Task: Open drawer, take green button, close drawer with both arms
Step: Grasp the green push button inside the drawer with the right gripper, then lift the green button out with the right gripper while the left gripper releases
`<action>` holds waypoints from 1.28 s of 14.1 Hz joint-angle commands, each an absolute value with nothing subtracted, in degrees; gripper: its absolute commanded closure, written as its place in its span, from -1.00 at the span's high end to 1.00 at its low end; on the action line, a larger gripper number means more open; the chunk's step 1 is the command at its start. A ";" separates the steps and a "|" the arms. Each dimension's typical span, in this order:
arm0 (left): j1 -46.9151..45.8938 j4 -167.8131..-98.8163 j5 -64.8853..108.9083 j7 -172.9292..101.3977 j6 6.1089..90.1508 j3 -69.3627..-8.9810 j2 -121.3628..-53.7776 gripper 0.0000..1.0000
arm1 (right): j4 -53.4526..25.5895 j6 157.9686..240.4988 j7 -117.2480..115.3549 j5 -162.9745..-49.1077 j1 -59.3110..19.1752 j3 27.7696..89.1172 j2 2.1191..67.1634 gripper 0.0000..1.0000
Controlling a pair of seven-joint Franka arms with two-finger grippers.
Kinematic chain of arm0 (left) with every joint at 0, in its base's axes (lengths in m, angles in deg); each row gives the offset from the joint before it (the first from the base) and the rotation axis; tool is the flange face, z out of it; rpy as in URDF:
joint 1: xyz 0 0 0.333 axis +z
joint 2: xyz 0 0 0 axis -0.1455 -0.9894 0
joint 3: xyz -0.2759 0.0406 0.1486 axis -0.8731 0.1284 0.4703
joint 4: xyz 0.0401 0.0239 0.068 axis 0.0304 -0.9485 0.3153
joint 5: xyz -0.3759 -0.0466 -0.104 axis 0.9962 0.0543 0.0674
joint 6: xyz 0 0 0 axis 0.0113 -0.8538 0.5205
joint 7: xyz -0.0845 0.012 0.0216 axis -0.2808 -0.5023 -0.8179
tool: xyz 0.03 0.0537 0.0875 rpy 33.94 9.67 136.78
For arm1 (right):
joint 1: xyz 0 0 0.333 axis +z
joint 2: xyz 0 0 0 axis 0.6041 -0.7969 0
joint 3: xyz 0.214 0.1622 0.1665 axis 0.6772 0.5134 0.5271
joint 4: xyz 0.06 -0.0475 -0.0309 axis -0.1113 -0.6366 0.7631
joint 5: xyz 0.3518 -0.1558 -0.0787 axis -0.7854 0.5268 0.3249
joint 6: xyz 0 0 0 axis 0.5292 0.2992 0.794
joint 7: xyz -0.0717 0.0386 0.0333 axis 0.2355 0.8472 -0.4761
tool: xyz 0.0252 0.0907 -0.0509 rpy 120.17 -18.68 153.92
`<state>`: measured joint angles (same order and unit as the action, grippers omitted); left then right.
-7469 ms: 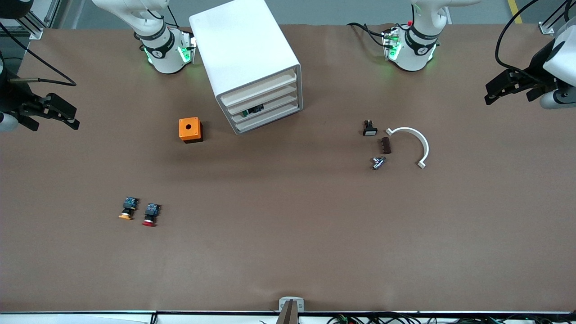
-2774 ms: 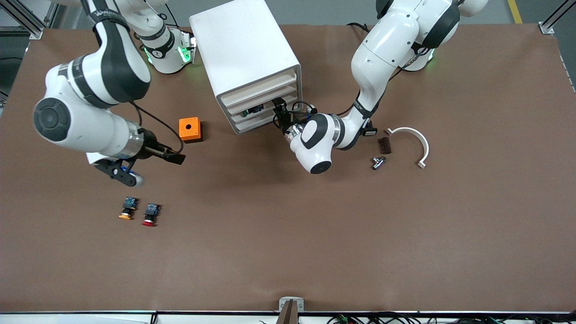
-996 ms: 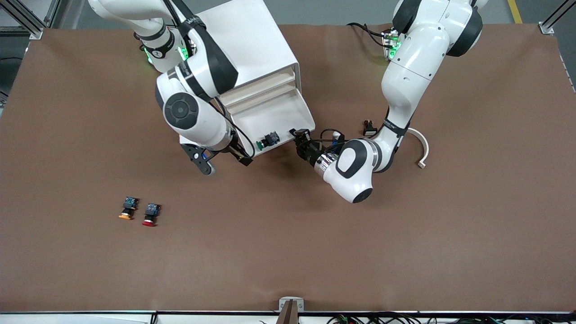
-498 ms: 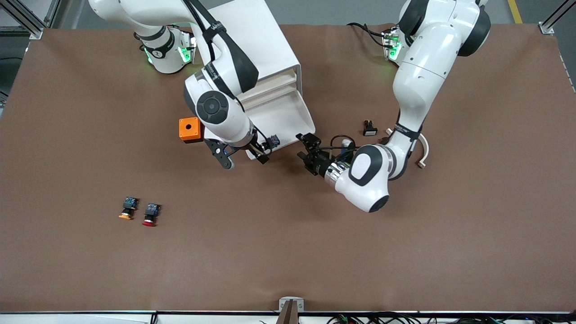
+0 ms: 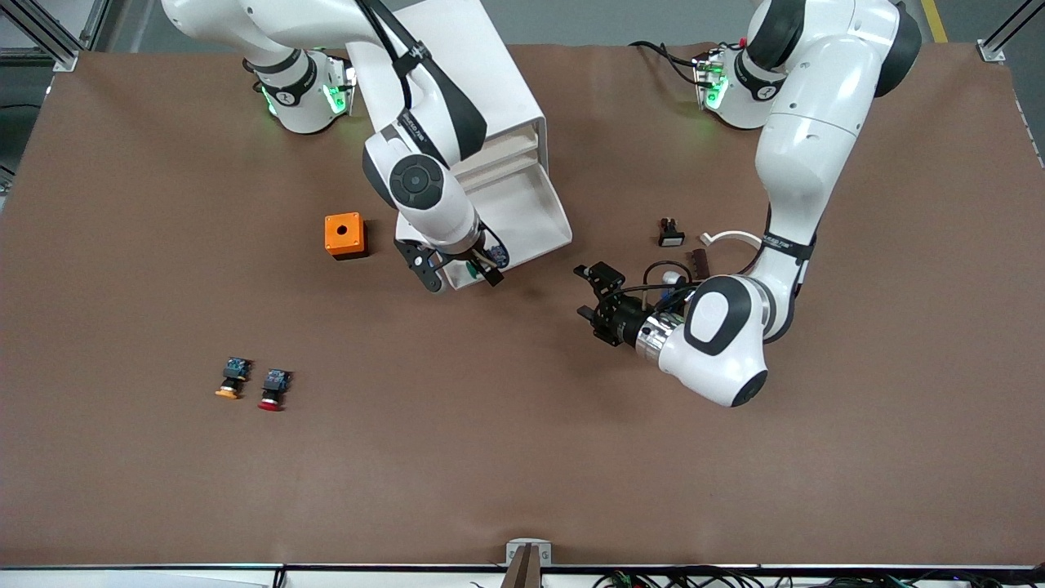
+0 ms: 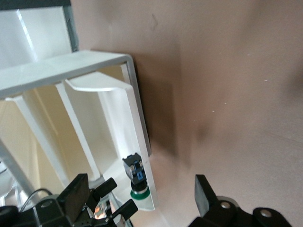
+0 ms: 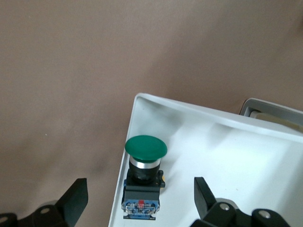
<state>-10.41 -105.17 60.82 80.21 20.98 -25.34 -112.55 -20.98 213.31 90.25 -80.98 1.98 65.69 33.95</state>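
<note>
With the drawer pulled well out of the cabinet, the front view says the opening step is done; pick and close remain. Right end effector hangs over the drawer's front corner, on the side toward the orange box, right above the button. Left end effector is still moving well above bare bench, clear of the drawer front, nothing in it. Left wrist view: button lies in the drawer's front corner against the lip, green cap outward; left fingers spread wide, empty. Right wrist view: button lies directly between the right fingers, which are wide apart and not touching it, so not grasped yet. Next call, I'd judge: descend, clamp the black body, lift, then shut the drawer.
</note>
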 commanded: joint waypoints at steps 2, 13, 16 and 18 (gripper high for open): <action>-10.27 -104.27 56.62 77.33 20.53 -24.98 -110.73 0.98 | -24.33 216.76 91.71 -81.50 4.14 65.21 34.99 0.89; -7.98 -103.48 27.47 61.08 20.61 -25.07 -105.82 0.98 | -25.48 218.18 91.63 -81.41 4.50 65.21 35.16 -0.67; -8.34 -103.56 24.19 55.10 20.70 -24.63 -104.93 0.98 | -23.47 214.86 89.09 -81.15 1.70 64.95 36.57 -0.80; -8.25 -103.48 23.39 44.77 22.36 -25.24 -104.58 0.99 | -20.13 207.31 83.39 -81.24 -1.90 65.04 37.54 -0.84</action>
<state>-8.18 -102.88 24.77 52.53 21.27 -25.25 -105.65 -22.17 213.22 88.14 -80.95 1.97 64.60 35.27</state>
